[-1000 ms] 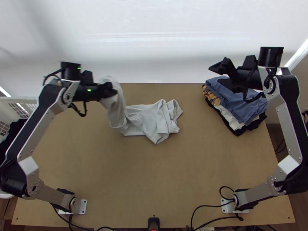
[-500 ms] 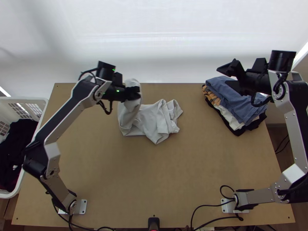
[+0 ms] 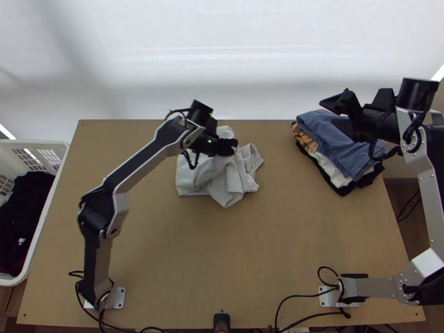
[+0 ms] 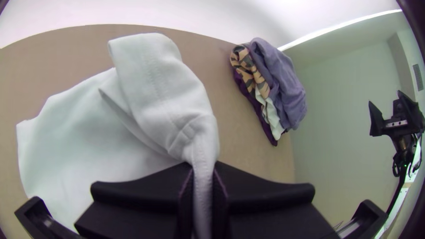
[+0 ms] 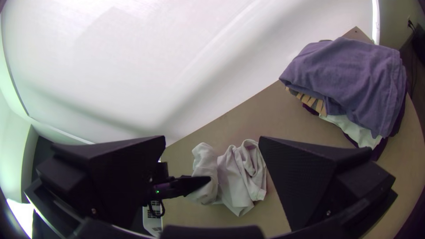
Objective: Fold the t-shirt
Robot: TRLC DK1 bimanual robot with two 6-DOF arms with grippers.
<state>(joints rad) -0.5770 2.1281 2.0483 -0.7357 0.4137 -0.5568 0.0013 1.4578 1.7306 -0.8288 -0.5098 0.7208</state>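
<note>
Since the earlier top-view frames, the left gripper [image 3: 231, 146] has carried its pinched part of the t-shirt [image 3: 219, 186] rightward, over the rest of the garment, and the right gripper [image 3: 334, 115] has shifted a little outward, to the right. In the top view, the shirt lies bunched and partly folded over itself on the far half of the table [image 3: 222, 250], left of the clothes stack [image 3: 347, 147], its raised part close to the far edge. Bare wood separates shirt and stack, and a broad open area runs from the shirt's near edge toward the arm bases. The laundry basket [image 3: 41, 222] stands along the table's left edge. The right gripper is over the stack, which sits by the far right corner, so there is less room around it. In the left wrist view, the left gripper [image 4: 203, 166] is pressed together on a narrow strip of the shirt; cloth rises from the pinch and flops over, with a flatter part spread beside it. In the right wrist view, the right gripper [image 5: 212, 139] has its fingers spread wide, with the shirt and the other arm's gripper farther off between them.
</note>
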